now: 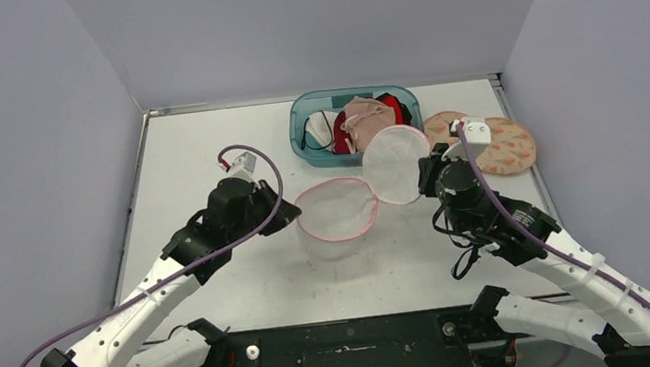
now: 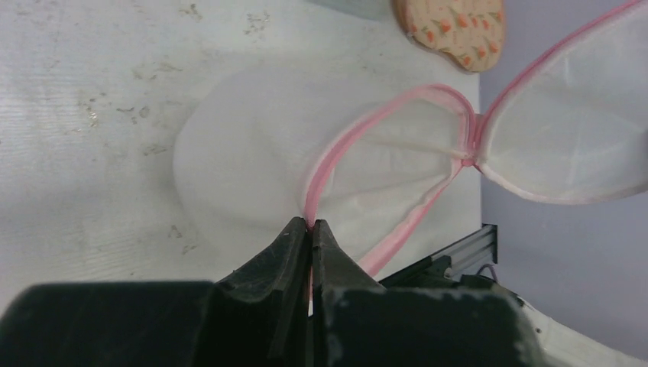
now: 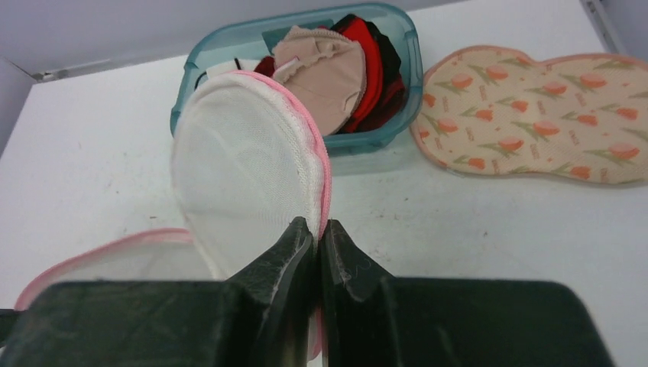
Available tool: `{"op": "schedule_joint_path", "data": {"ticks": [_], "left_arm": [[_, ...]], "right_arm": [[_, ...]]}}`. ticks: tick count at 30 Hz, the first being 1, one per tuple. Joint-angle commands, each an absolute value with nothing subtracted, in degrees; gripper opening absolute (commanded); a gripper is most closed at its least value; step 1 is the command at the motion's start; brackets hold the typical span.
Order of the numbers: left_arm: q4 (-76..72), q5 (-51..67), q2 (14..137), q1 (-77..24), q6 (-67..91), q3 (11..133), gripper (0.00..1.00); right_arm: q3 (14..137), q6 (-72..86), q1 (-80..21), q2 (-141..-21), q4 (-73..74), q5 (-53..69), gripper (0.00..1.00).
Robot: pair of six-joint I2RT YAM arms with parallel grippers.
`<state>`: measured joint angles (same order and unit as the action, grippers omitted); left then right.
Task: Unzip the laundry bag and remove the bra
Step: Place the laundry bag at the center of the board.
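Laundry bag (image 1: 335, 210): round white mesh, pink-trimmed halves.

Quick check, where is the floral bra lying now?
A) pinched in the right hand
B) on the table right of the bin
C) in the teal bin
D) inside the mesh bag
B: the floral bra lies flat on the table beside the teal bin.

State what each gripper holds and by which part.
Both grip the white mesh laundry bag with pink trim: left gripper pinches the lower half's pink rim, right gripper the raised lid's rim.
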<state>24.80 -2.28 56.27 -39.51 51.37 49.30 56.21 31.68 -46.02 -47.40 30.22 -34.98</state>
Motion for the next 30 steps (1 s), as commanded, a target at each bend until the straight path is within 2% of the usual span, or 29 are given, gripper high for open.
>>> {"op": "schedule_joint_path", "data": {"ticks": [1, 8, 14, 19, 24, 30], "left_arm": [[22.9, 2.6, 53.7, -39.5, 52.9, 56.1, 0.0], [17.6, 7.4, 57.4, -38.8, 55.9, 45.4, 0.0], [19.5, 1.7, 57.9, -38.3, 50.7, 50.5, 0.0], [18.3, 2.7, 62.6, -38.4, 50.5, 47.2, 0.0], [16.8, 1.0, 60.9, -38.3, 51.3, 43.9, 0.18], [19.8, -1.6, 58.7, -38.1, 50.5, 46.8, 0.43]], "right_arm": [[65.8, 25.5, -46.9, -47.9, 31.4, -41.2, 0.05], [54.4, 29.5, -47.0, -47.0, 30.1, -38.2, 0.05], [55.7, 27.0, -47.3, -47.8, 28.5, -38.8, 0.05], [50.3, 29.0, -47.6, -49.2, 24.9, -35.8, 0.05], [49.3, 28.7, -48.6, -49.5, 24.2, -36.8, 0.05], [49.9, 28.7, -49.2, -50.5, 23.6, -37.0, 0.05]]}}
